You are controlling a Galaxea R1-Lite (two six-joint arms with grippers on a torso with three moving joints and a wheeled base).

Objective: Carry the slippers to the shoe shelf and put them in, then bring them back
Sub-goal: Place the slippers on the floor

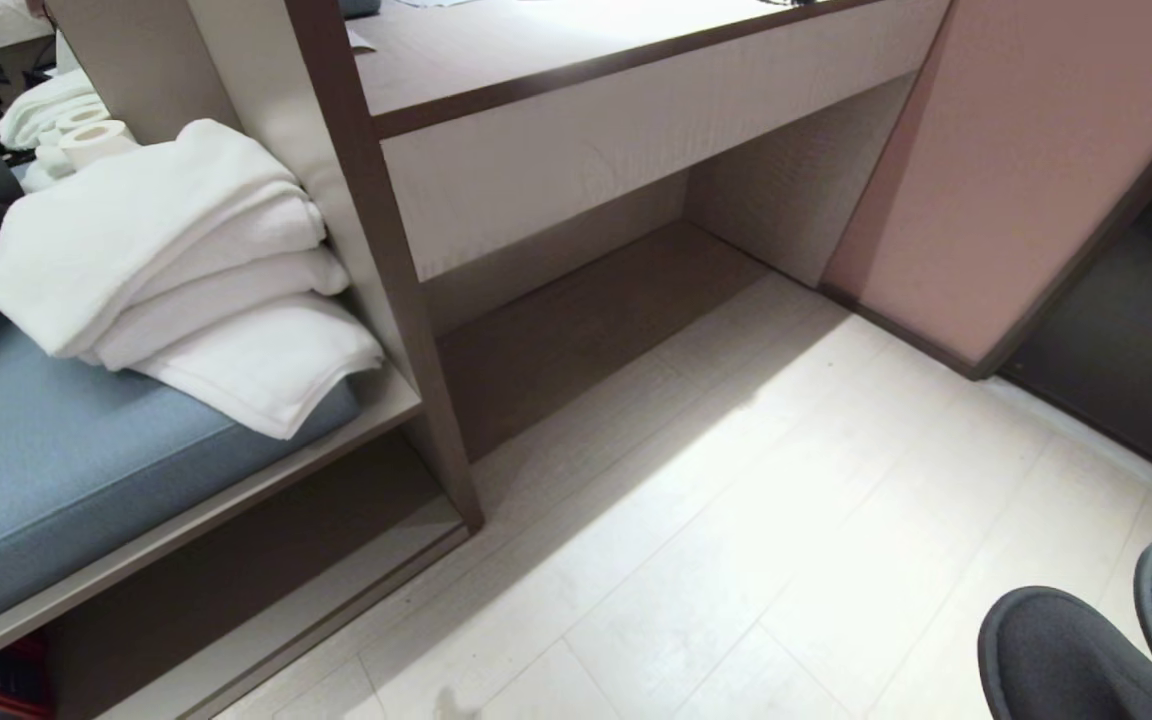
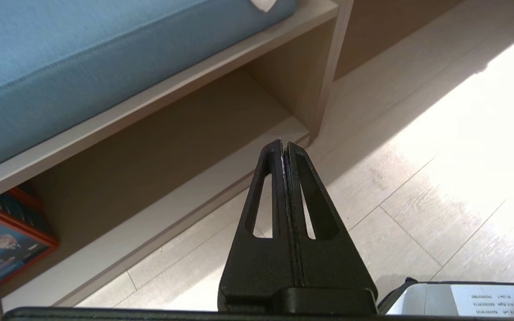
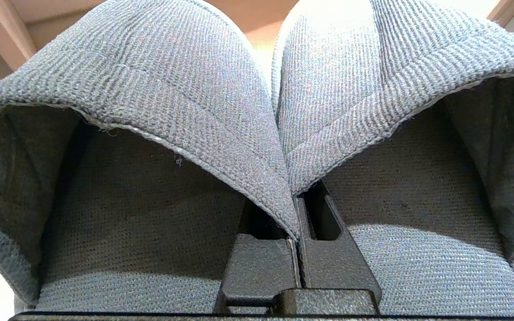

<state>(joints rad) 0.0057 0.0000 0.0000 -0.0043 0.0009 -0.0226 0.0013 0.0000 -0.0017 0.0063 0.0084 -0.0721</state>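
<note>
1. Right hand (image 3: 296, 232) was clamped narrow on the slippers (image 3: 257, 111), pinching the inner edges of both where the pair met, one slipper on either side of the fingers.
2. The slippers hung off that hand with their open backs toward the wrist and their rounded toes pointing away, so their long axis ran straight out from the hand.
3. From the head camera only the two toes (image 1: 1086, 650) showed, above the pale floor (image 1: 786, 520) and well apart from the shoe shelf (image 1: 266, 560).
4. Left hand (image 2: 285, 149) was pressed fully together, gripping nothing, and pointed at the shoe shelf's low opening (image 2: 159, 147) under the blue cushion (image 2: 83, 53); it sat nearer the shelf than the loaded right hand.
5. So the key relation, as I read it: the shelf lay off to the left of the slippers, across open floor, and the load had to go toes-first into that low gap.
6. Folded white towels (image 1: 176, 270) sat on the cushion above the shelf.
7. Hard to call: the slippers' soles were hidden, neither arm showed from the head, and the shelf's far-left end was cut off, with only a red box (image 2: 2, 240) peeking in.
</note>
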